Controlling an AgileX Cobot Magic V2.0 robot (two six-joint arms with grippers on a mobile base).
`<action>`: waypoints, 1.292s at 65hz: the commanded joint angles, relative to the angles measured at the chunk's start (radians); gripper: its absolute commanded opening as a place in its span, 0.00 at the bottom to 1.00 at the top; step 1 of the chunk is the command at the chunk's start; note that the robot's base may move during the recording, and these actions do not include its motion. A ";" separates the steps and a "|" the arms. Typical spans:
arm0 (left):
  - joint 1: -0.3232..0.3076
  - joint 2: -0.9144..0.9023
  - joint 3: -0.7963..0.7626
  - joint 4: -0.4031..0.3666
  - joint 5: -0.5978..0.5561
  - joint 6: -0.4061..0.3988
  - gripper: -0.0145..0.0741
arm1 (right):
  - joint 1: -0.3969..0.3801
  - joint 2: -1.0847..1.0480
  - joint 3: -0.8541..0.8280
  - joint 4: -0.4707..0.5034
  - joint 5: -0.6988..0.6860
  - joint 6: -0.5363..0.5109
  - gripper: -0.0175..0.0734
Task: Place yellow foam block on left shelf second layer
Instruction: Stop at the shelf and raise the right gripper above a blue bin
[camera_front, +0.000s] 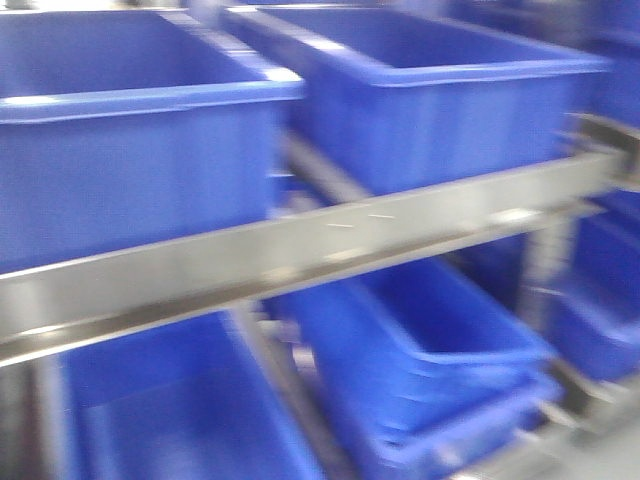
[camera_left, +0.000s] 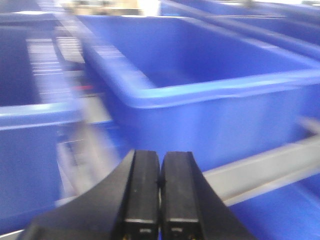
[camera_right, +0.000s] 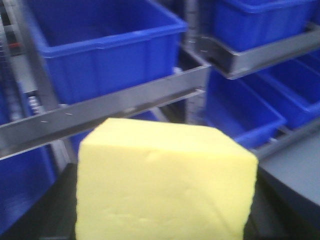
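The yellow foam block is seen to be matt foam, its faces marked by slight dents. The blue bins are moulded in smooth plastic, and gloss is caught along the rims. The shelf rail is formed of grey metal with a dull sheen. The left end effector is finished in smooth black material, faintly shiny.

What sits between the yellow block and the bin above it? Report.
A grey shelf rail, in the right wrist view, between yellow foam block and blue bin.
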 joint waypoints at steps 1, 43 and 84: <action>-0.005 0.008 0.026 -0.002 -0.088 -0.004 0.32 | -0.003 -0.005 -0.025 -0.019 -0.086 -0.008 0.47; -0.005 0.008 0.026 -0.002 -0.088 -0.004 0.32 | -0.003 -0.005 -0.025 -0.019 -0.086 -0.008 0.47; -0.005 0.008 0.026 -0.002 -0.082 -0.004 0.32 | -0.003 -0.005 -0.025 -0.019 -0.086 -0.008 0.47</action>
